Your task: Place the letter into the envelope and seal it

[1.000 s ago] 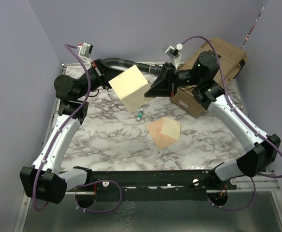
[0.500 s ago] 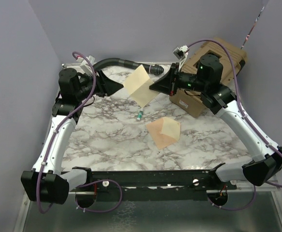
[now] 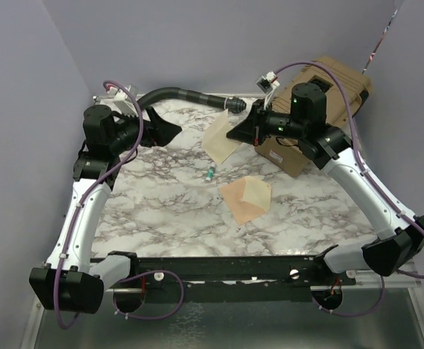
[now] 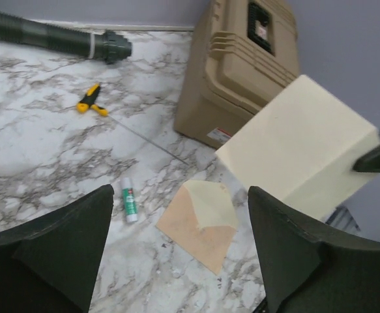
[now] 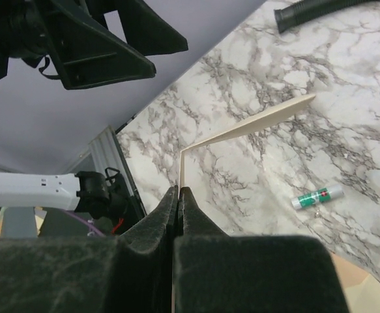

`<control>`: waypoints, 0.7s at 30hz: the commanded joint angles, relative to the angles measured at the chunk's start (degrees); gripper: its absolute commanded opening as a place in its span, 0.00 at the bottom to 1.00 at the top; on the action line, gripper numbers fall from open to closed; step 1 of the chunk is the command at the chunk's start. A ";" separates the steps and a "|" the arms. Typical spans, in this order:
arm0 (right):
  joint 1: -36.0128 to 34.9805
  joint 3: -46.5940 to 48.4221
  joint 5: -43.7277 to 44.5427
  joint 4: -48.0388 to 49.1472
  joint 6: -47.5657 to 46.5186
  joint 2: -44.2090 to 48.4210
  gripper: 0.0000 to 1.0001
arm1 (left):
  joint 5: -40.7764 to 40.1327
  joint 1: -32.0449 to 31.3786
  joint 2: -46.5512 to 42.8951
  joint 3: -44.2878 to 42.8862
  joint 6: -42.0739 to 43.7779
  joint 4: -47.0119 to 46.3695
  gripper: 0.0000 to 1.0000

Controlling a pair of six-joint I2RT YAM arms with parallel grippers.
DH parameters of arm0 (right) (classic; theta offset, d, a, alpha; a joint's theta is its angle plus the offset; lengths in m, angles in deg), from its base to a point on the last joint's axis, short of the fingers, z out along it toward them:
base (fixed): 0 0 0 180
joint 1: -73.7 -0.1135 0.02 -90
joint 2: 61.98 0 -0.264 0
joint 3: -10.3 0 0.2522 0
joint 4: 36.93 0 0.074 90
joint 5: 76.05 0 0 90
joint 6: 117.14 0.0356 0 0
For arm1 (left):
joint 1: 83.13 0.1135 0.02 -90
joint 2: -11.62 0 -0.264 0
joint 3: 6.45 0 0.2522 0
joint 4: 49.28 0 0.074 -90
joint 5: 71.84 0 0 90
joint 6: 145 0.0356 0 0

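The letter [image 3: 221, 138], a blank cream sheet, hangs tilted above the back middle of the table. My right gripper [image 3: 235, 133] is shut on its right edge. In the right wrist view the letter [image 5: 242, 130] shows edge-on, running out from the closed right gripper [image 5: 178, 190]. My left gripper [image 3: 172, 131] stands open to the left of the sheet, apart from it. Between the spread fingers of the left gripper [image 4: 180, 192] I see a glue stick and the peach envelope [image 4: 199, 225]. The envelope [image 3: 246, 198] lies on the marble with its flap open.
A green-and-white glue stick [image 3: 209, 173] lies left of the envelope. A tan case [image 3: 321, 94] stands at the back right behind the right arm. A black hose [image 3: 182, 94] runs along the back edge. A small yellow-and-black clamp [image 4: 90, 101] lies near the hose.
My left gripper has let go of the letter, opened wide and drawn back to the left. The right gripper alone holds the sheet, which has swung lower and more edge-on.
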 commanded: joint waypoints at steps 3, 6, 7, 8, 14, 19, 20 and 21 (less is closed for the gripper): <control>-0.27 3.06 -13.23 -0.18 -2.23 -3.39 0.00 | 14.53 -4.59 -2.03 1.41 -4.18 -11.42 0.98; -0.26 3.54 -17.65 2.32 -0.91 -4.14 0.00 | 17.05 -7.51 -3.38 2.75 -5.84 -15.28 0.99; -0.26 3.80 -19.29 3.05 -0.23 -4.48 0.01 | 18.58 -8.18 -3.58 3.25 -7.06 -17.93 0.99; -0.29 3.88 -21.08 4.04 0.53 -4.75 0.00 | 19.24 -9.04 -3.64 3.90 -8.22 -19.79 0.99; -0.26 3.70 -24.56 8.77 4.08 -5.70 0.00 | 20.23 -12.85 -1.77 7.20 -12.84 -26.16 0.79; -0.30 4.08 -25.17 9.81 5.10 -6.47 0.00 | 21.26 -13.25 -0.65 7.23 -13.52 -26.25 0.59; -0.25 4.26 -24.92 9.67 5.28 -6.71 0.00 | 21.65 -13.21 -0.46 7.12 -13.54 -26.28 0.58; -0.28 4.38 -24.62 9.56 5.57 -6.98 0.00 | 22.03 -13.22 -0.28 7.11 -13.62 -26.26 0.58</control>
